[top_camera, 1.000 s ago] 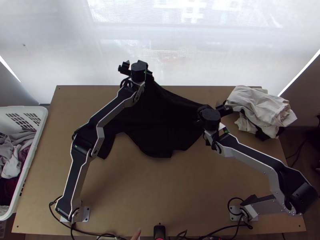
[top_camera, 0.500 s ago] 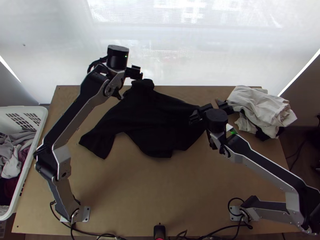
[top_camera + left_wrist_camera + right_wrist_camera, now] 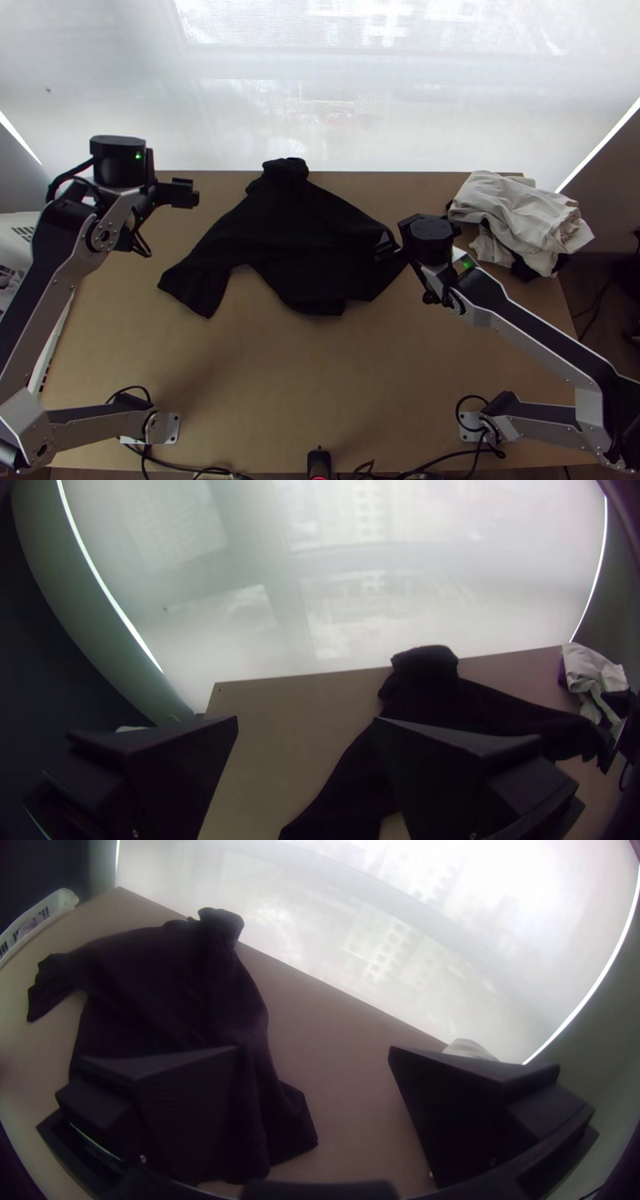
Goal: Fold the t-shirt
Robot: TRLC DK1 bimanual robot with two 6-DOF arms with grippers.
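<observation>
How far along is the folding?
No neat fold shows: the black t-shirt lies unevenly spread, bunched at the far edge of the table. Nothing is in hand; the left gripper and right gripper stand open. Straightening and folding seem left.

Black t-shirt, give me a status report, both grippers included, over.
Left gripper open, away from t-shirt. Right gripper open at shirt's right end. Shirt rumpled, far end bunched. Pale cloth pile at far right, not on it.

The basket [image 3: 16, 220] beside the worktop [image 3: 320, 384] runs out of the top view, partly behind the left arm [image 3: 50, 300]. Under the pale heap [image 3: 520, 212] at the worktop's far corner, some dark cloth [image 3: 524, 268] is mostly covered; I can't tell what.
</observation>
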